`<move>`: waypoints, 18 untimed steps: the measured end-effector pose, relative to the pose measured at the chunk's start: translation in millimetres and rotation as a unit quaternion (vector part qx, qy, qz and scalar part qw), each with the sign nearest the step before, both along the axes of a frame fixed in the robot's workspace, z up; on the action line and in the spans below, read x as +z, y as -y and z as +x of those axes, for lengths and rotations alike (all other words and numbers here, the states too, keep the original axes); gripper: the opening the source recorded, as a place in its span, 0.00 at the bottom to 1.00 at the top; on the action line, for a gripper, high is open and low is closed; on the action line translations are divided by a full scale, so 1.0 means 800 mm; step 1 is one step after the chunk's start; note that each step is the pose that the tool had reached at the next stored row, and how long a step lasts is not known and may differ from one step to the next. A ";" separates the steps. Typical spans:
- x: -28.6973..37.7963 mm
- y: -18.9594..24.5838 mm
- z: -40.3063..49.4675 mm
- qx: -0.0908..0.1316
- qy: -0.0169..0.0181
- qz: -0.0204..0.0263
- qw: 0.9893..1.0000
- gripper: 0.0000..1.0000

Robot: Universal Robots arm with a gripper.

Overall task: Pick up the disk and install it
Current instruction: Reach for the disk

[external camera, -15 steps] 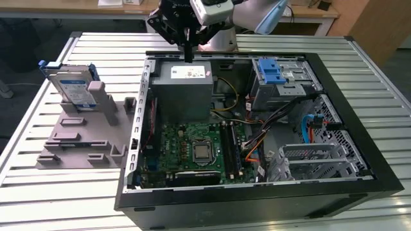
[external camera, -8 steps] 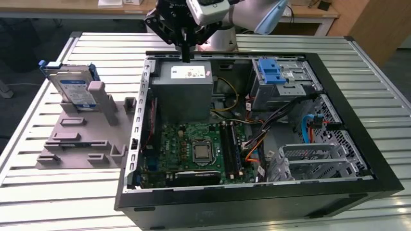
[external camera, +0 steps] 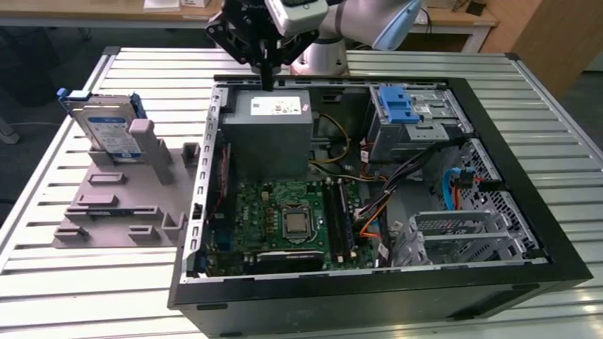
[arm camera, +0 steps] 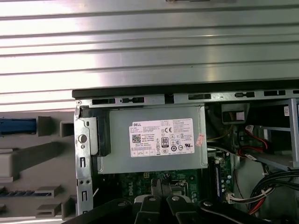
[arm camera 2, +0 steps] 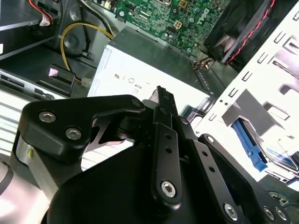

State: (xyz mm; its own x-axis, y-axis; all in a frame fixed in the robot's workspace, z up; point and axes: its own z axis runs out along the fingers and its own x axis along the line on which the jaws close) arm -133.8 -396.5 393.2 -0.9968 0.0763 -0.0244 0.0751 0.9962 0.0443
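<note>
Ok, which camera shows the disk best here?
The exterior view: the disk stands upright in the grey fixture on the exterior view's left, label and blue frame visible. The first wrist view catches a blue edge; the second wrist view a blue strip beside a grey post, likely its frame.

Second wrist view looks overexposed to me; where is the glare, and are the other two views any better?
Second wrist view: the power supply and the slotted metal panel are blown out white, with the gripper dark in front. First wrist view: glare bands on the slatted table, the label evenly lit. Exterior view: even light, the disk clear, the computer case shadowed inside.
</note>
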 end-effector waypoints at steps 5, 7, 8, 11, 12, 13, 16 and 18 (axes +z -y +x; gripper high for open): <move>0.0000 -0.0018 -0.005 0.000 0.000 0.000 1.000 0.11; -0.0001 -0.0023 -0.006 0.000 0.000 0.000 1.000 0.11; -0.0002 -0.0026 -0.007 0.000 0.000 0.000 1.000 0.11; -0.0003 -0.0030 -0.010 0.000 0.000 0.000 1.000 0.11; -0.0003 -0.0033 -0.011 0.000 0.000 0.000 1.000 0.11; -0.0003 -0.0034 -0.012 0.000 0.000 0.000 1.000 0.11; -0.0004 -0.0039 -0.015 0.000 0.000 0.000 1.000 0.11; -0.0005 -0.0042 -0.017 0.000 0.000 0.000 1.000 0.11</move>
